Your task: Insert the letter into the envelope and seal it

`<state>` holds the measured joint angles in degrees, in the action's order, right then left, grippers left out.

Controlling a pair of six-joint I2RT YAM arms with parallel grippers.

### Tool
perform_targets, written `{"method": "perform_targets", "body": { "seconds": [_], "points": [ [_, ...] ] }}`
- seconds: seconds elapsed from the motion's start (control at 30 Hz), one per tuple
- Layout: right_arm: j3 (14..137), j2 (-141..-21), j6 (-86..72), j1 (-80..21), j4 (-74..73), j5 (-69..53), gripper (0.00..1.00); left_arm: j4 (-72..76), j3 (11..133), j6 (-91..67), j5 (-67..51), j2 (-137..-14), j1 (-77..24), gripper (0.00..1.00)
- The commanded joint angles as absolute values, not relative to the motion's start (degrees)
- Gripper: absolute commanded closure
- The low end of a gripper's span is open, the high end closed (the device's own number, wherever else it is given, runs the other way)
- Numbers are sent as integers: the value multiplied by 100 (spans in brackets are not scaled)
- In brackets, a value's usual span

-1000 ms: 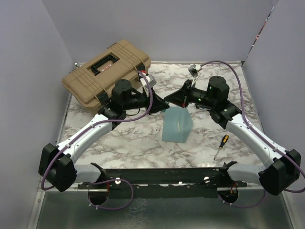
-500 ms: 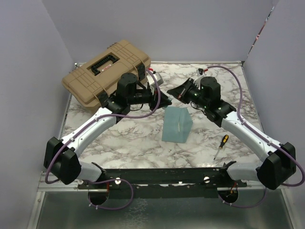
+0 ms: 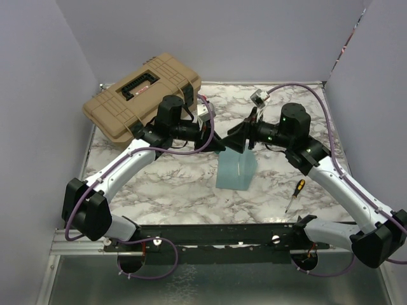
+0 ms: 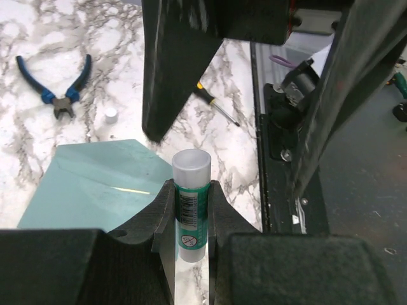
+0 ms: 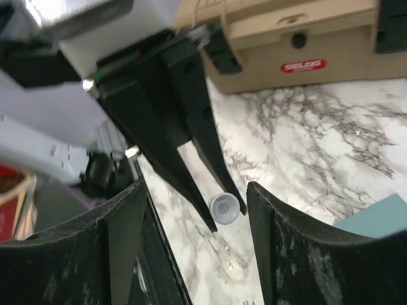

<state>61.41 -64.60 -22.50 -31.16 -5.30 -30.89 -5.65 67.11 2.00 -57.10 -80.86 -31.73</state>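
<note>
**At mid-table: glue stick clamped, right jaws wide**

Near the centre of the top view, the two arms meet tip to tip above the marble table (image 3: 172, 187). The left gripper (image 3: 218, 140) is closed tightly on a glue stick (image 4: 191, 206), which stands upright between its fingers. The stick has a green label and its white upper end is uncovered. The right gripper (image 5: 196, 185) is wide open and holds nothing. In its own wrist view, the end of the glue stick sits in the gap between its two fingers and touches neither of them.

The envelope (image 3: 236, 168) lies flat on the table just below the two grippers, a little right of centre in the top view. In the left wrist view it fills the lower left, just beside the glue stick.

A small white cap (image 4: 111, 115) lies on the marble near the upper edge of the envelope in the left wrist view, and blue-handled pliers (image 4: 63, 89) lie in the upper left of that view. A screwdriver (image 3: 294, 194) lies at the lower right of the envelope in the top view, apart from it. The tan toolbox (image 3: 143, 94) stands closed in the upper left of the top view.
</note>
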Motion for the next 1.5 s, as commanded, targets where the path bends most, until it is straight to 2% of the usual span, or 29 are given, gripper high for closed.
{"method": "perform_targets", "body": {
  "seconds": [0.0, 0.07, 0.2, 0.33, 0.4, 0.5, 0.63, 0.87, 1.0, 1.07, 1.1, 1.2, 1.23, 1.33, 1.47],
  "points": [
    [6324, -6683, -716, -3129, -1468, -4592, 35, -622, 6619, 316, -6399, -8022, -3173, 100],
    [6372, -6696, -668, -3127, -1481, -4470, 46, -624, 6597, 367, -6550, -8006, -3165, 100],
    [6540, -6803, -639, -3129, -1546, -4504, 57, -625, 6579, 467, -6726, -7952, -3161, 100],
    [6511, -6853, -703, -3129, -1452, -4748, 72, -635, 6552, 517, -6764, -7912, -3149, 100],
    [6447, -6848, -794, -3129, -1334, -4823, 81, -634, 6548, 520, -6761, -7898, -3130, 100],
    [6401, -6834, -1174, -3129, -1054, -4826, 99, -644, 6567, 509, -6659, -7850, -3111, 100],
    [6409, -6992, -2460, -3129, -630, -4188, 100, -642, 6726, 449, -6229, -7771, -3111, 100],
    [6606, -7257, -4977, -3195, -1158, -674, 100, -624, 6721, 437, -3857, -7679, -3120, 100],
    [6985, -7374, -5335, -3252, -1153, 148, 100, -616, 6689, 522, -3393, -7688, -3120, 100],
    [7327, -7516, -4988, -3252, -1180, -190, 100, -626, 6696, 497, -3803, -7686, -3120, 100],
    [7435, -7546, -4620, -3248, -1163, -430, 96, -624, 6696, 437, -4053, -7682, -3119, 100],
    [7582, -7516, -2970, -3239, -1148, -2082, 50, -659, 6674, 208, -4647, -7660, -3120, 100],
    [7622, -7510, -2352, -3238, -1288, -2687, 41, -671, 6634, 171, -4805, -7636, -3120, 100],
    [7479, -7334, -1367, -3242, -1615, -3625, 36, -699, 6514, 89, -5326, -7578, -3119, 100],
    [6820, -6900, -450, -3243, -1380, -4882, 36, -716, 6437, 41, -6214, -7572, -3121, 100]
  ]
}}
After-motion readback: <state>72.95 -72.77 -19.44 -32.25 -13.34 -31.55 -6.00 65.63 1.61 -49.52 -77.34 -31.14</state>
